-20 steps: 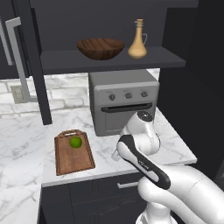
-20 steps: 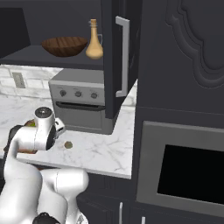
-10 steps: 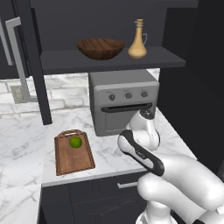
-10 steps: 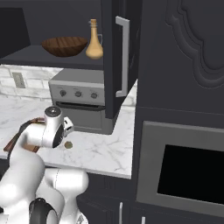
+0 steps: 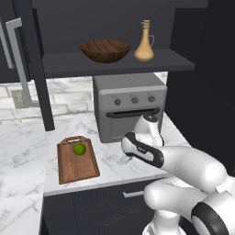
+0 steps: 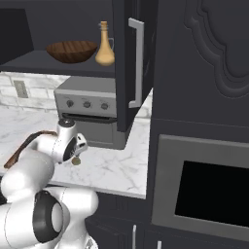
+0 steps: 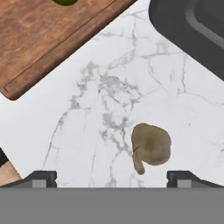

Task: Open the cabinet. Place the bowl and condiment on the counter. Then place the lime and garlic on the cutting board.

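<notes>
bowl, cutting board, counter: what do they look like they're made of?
Bowl: looks like dark brown wood with a smooth finish; grain streaks show inside.
Cutting board: reddish-brown wood, probably matte; grain lines run along it and a raised rim edges it.
Counter: white marble look with grey veins and a smooth surface; since the scene is rendered, it may be just a stone pattern.

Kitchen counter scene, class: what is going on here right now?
The white robot arm hovers its open gripper low over the white marble counter, just above the small brownish-beige garlic, not gripping it. The bright green lime already sits on the reddish-brown wooden cutting board. The dark upper cabinet is open, with the dark wooden bowl and tan bottle on its shelf.
</notes>
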